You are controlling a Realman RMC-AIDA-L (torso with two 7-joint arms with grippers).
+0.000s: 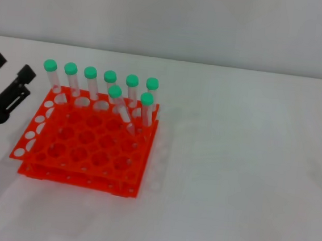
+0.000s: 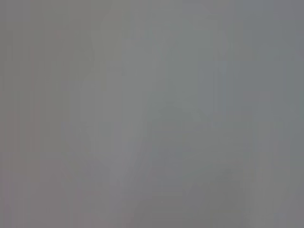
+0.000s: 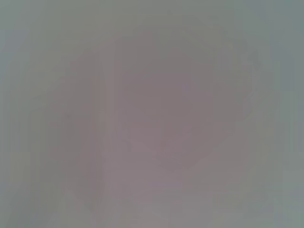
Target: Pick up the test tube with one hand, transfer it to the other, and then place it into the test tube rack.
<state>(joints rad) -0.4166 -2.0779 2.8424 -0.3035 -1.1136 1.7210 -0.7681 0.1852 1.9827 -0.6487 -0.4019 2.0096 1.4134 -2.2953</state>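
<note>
The orange-red test tube rack (image 1: 84, 147) stands on the white table, left of the middle in the head view. Several clear test tubes with green caps (image 1: 110, 77) stand in its far rows; one tube (image 1: 122, 109) leans in the second row. My left gripper (image 1: 9, 73) is at the left edge, beside the rack's left side. Its black fingers are open and hold nothing. My right gripper is out of view. Both wrist views show only a plain grey blur.
The white table (image 1: 242, 162) stretches to the right of the rack. A pale wall runs along the far edge.
</note>
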